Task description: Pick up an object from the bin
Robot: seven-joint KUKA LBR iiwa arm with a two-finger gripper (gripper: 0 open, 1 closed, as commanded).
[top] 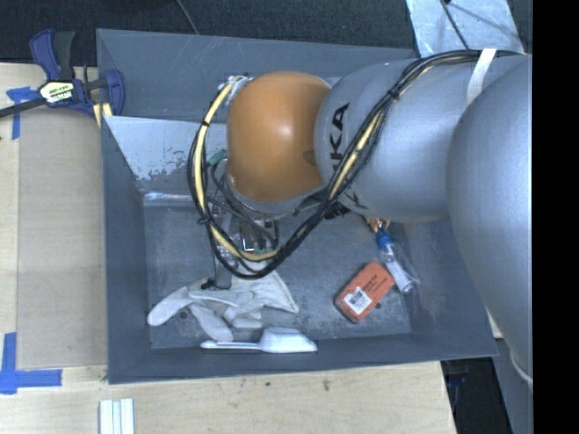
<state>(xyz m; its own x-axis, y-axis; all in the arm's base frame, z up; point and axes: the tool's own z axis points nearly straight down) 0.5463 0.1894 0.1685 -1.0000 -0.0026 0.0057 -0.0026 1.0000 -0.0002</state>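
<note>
My gripper point(240, 240) hangs below the orange dome, low over the bin's front left part, wrapped in yellow and black cables. Its lower end comes down onto the top edge of a crumpled white glove-like cloth point(222, 306) that lies spread on the bin floor. Just in front of the cloth, against the front wall, lies a long white plastic piece point(271, 342). To the right rests an orange flat box with a white label point(364, 292).
A small clear tube with a blue cap point(393, 259) lies right of the orange box, close under the arm. The big grey arm covers the bin's right and back parts. A pale sheet leans on the back left wall.
</note>
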